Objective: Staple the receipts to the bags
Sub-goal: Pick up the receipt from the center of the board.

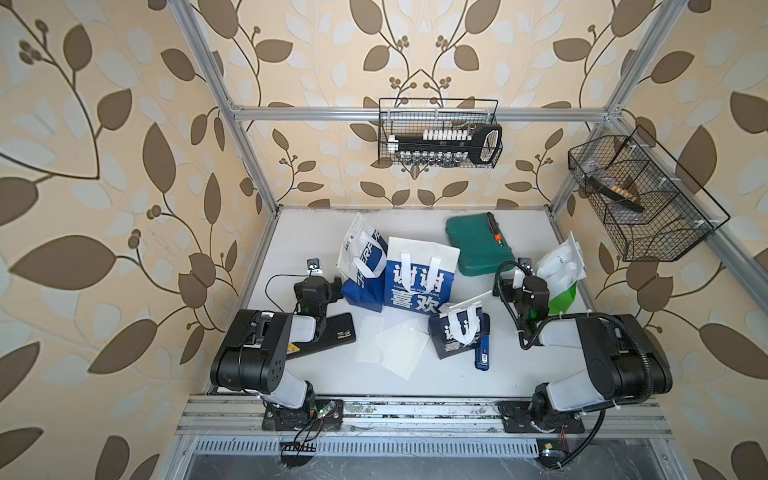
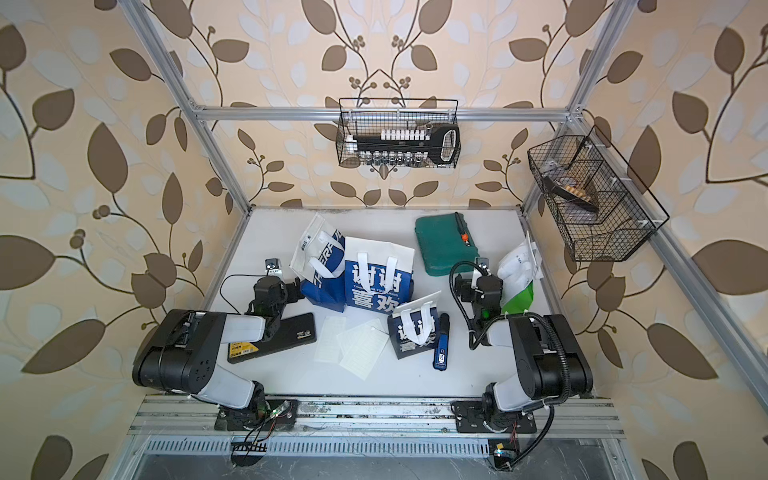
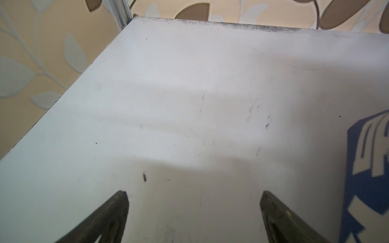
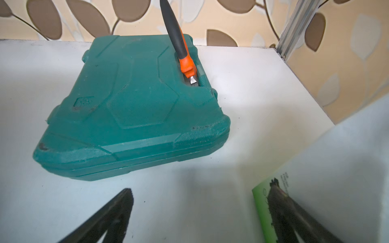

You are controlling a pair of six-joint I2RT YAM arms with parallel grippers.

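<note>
The white worktop (image 1: 457, 382) carries most things. The biggest item is the big blue-and-white bag (image 1: 417, 278), standing mid-worktop with its white characters to the front. The second blue-and-white bag (image 1: 359, 266) is on its left, that one's lettering partly covered by its own handle. The white-and-green bag (image 1: 561, 270) sits at the right edge, half hidden behind the right arm's wrist in both top views. The green case (image 1: 478, 245) lies at the back. A flat black box (image 1: 336, 332) is half buried under the left forearm, and I can't read its label.

The small navy bag (image 1: 457, 334) lies in front of the big one. The receipts (image 1: 395, 347) are between it and the black box, overlapping, so an exact count is hard and the print is too faint to read. The blue stapler (image 1: 482, 353) is right against the navy bag's edge; can't tell if it's tucked under. A black-and-orange tool (image 4: 183, 52) rests on the case, its far end cut off.

The left gripper (image 3: 194, 192) is spread wide over bare worktop, holding nothing. The right gripper (image 4: 201, 187) is spread wide too and empty. One of its fingers crosses the white-and-green bag's green edge, but I can't tell if it's touching.
</note>
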